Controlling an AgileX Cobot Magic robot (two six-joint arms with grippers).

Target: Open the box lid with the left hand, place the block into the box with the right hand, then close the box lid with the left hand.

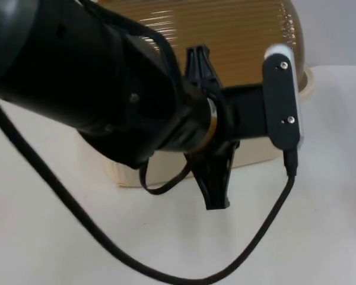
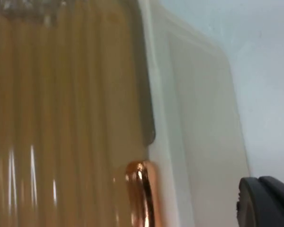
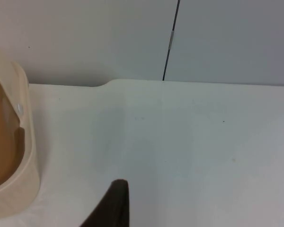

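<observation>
One box (image 1: 166, 169): cream, amber ribbed lid (image 1: 225, 35) down, on white worktop (image 1: 320, 225).
Left hand (image 1: 210, 178): over box; grip unclear.
Right hand (image 3: 111, 208): beside box; grip unclear.

My left arm (image 1: 107, 89) hides most of the box (image 1: 166, 172); its ribbed lid (image 1: 225, 35) is cut off at the top edge.

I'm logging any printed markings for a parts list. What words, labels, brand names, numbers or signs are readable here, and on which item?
None can be read: the box's cream base, its ribbed amber lid with the copper-coloured handle, the white table and the grey partition wall carry no visible writing. The left gripper in front of the box bears none either.
</observation>
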